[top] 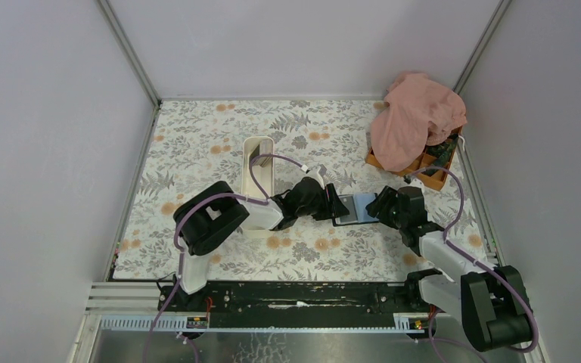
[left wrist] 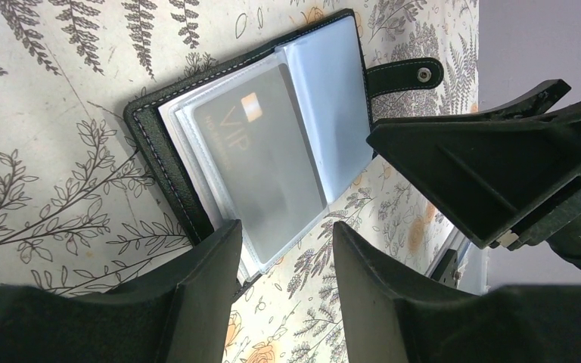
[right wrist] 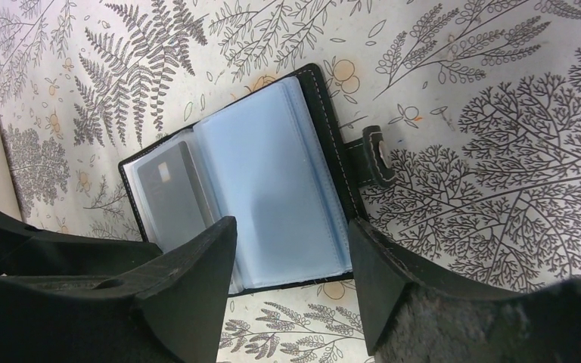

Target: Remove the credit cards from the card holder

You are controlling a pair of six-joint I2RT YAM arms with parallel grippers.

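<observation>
One card holder (top: 352, 209) between left tool (left wrist: 284, 234), right tool (right wrist: 291, 227).

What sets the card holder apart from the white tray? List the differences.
The card holder is black with bluish clear sleeves; the white tray is plain white.
The card holder is far smaller than the white tray.
The card holder lies flat and open, a grey card showing; the white tray is an oblong with upright walls.
Both sit on the floral table.

Your fern-and-flower patterned table (top: 197, 144) carries the card holder (top: 357, 207), lying open, a long white tray (top: 247, 170) and an orange box (top: 430, 180).
</observation>
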